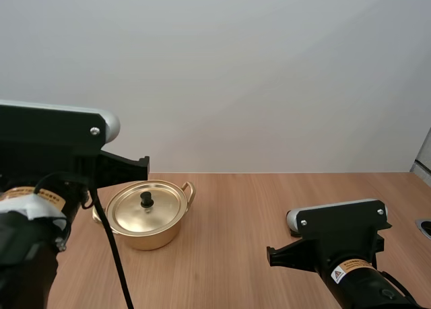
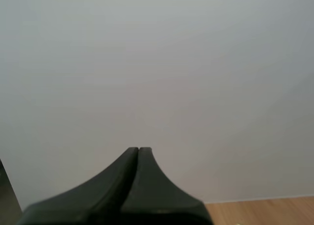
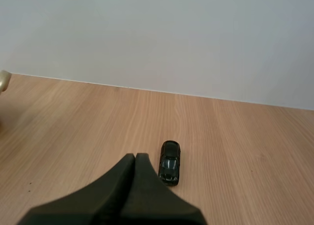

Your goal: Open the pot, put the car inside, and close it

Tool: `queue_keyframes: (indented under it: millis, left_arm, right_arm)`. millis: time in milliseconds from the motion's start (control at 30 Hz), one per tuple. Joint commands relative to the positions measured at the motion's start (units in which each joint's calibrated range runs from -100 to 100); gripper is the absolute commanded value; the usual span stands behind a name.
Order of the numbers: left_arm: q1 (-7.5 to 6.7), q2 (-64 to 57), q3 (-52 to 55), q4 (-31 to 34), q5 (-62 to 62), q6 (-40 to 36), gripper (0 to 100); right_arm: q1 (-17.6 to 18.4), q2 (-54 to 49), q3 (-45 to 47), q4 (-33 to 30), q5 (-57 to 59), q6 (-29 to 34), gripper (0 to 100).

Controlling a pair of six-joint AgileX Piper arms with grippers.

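On the surface (image 1: 283,201) at 9 o'clock sits the pot (image 1: 147,236), lid (image 1: 161,211) on. The left claw (image 2: 139,150) and right claw (image 3: 135,156) are clenched, empty. The car (image 3: 170,169) lies at 1 o'clock off the right tips. Opening looks unstarted; next, the left claw must spread over the knob (image 1: 146,200).

Far left of the right gripper (image 3: 135,156), just a small gold bit of the pot (image 3: 3,81) peeks in; the rest is cut off. From above, the left arm (image 1: 54,134) hides part of the pot's handle.
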Motion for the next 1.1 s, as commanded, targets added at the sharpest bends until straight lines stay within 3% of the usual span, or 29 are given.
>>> queue_keyframes:
  millis: [0, 133, 267, 467, 700, 833, 1000, 1067]
  left_arm:
    - [0.49, 7.7, -3.7, -0.5, 2.8, 3.5, 0]
    - [2.0, 17.5, -9.4, -6.6, 11.5, 8.8, 0]
    - [2.17, 30.1, -14.8, -13.3, 21.7, 13.5, 0]
    - [2.17, 45.2, -22.8, -13.5, 35.4, 14.8, 0]
    - [2.17, 55.5, -25.7, -12.9, 39.7, 16.5, 2]
    - [2.17, 59.7, -25.8, -13.4, 43.2, 17.3, 26]
    - [2.17, 62.9, -25.8, -14.7, 44.6, 18.6, 70]
    - [2.17, 63.3, -25.8, -15.6, 44.9, 18.9, 74]
  right_arm:
    - [0.0, 0.0, 0.0, 0.1, 0.1, 0.0, 0]
    - [0.0, 0.0, 0.0, 0.1, 0.1, 0.0, 0]
    - [0.0, 0.0, 0.0, -0.4, 0.1, 0.0, 0]
    - [0.0, 0.0, 0.0, -0.8, 0.1, 0.0, 0]
    - [0.0, 0.0, 0.0, -5.2, 0.1, 0.0, 0]
    - [0.0, 0.0, 0.0, -9.0, -0.5, 0.0, 0]
    - [0.0, 0.0, 0.0, -11.7, -0.7, 0.0, 0]
    - [0.0, 0.0, 0.0, -12.6, -0.9, 0.0, 0]
